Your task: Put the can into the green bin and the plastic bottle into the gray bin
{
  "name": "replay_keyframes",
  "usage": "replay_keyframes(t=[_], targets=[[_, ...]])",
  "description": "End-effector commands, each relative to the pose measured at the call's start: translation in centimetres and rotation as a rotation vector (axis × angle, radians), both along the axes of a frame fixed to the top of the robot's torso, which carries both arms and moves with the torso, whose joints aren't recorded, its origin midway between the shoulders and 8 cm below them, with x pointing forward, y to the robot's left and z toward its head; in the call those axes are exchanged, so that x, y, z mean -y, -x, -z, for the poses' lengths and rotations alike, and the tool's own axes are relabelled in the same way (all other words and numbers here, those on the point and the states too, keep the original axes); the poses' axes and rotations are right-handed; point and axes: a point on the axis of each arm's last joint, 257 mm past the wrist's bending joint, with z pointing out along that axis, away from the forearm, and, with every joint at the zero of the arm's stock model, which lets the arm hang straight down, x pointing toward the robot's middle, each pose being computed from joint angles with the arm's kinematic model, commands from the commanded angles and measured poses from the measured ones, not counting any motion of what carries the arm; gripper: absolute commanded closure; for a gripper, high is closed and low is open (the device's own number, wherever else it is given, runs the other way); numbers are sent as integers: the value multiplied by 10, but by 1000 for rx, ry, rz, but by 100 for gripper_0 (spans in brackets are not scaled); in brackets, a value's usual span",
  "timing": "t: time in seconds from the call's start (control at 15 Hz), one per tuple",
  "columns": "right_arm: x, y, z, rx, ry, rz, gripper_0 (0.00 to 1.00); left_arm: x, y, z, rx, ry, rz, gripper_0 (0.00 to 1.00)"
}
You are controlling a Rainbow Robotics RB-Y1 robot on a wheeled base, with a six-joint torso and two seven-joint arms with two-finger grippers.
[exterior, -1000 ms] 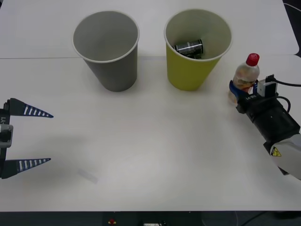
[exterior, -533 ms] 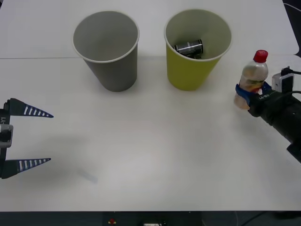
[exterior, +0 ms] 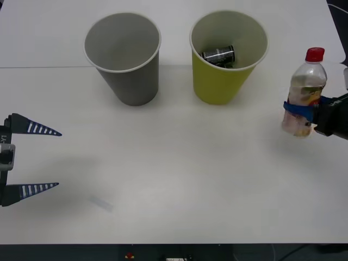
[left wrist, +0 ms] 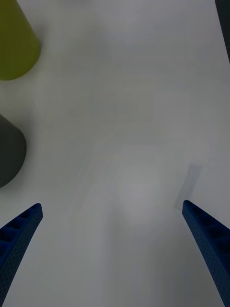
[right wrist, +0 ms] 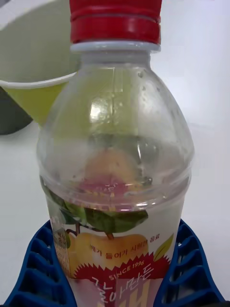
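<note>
The clear plastic bottle (exterior: 304, 95) with a red cap hangs upright above the table at the far right, and my right gripper (exterior: 300, 110) is shut on its labelled lower half. Up close, the plastic bottle (right wrist: 115, 158) sits between the blue ribbed fingers (right wrist: 38, 268). The dark can (exterior: 218, 55) lies on its side inside the green bin (exterior: 225, 81), which stands left of the bottle. The gray bin (exterior: 130, 76) stands left of the green one. My left gripper (exterior: 39, 159) is open near the table's left edge, holding nothing.
The white table (exterior: 179, 174) spreads wide between the two arms and in front of both bins. A faint small mark (exterior: 101, 203) lies on it near the left gripper. The green bin (left wrist: 14, 43) and gray bin (left wrist: 9, 148) edge into the left wrist view.
My right gripper has lifted the bottle off the table and carried it up and to the right. The left arm has stayed still.
</note>
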Motion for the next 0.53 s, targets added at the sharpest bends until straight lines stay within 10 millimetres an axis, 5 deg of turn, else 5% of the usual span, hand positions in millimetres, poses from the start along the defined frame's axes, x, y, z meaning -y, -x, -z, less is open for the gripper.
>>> replay_keyframes(t=[0.07, 0.53], targets=[[-7, 21, -18, -116, -100, -37, 100, 0, 0, 0, 0, 0, 0, 0], [-14, 39, -58, -278, -95, -92, 100, 0, 0, 0, 0, 0, 0, 0]])
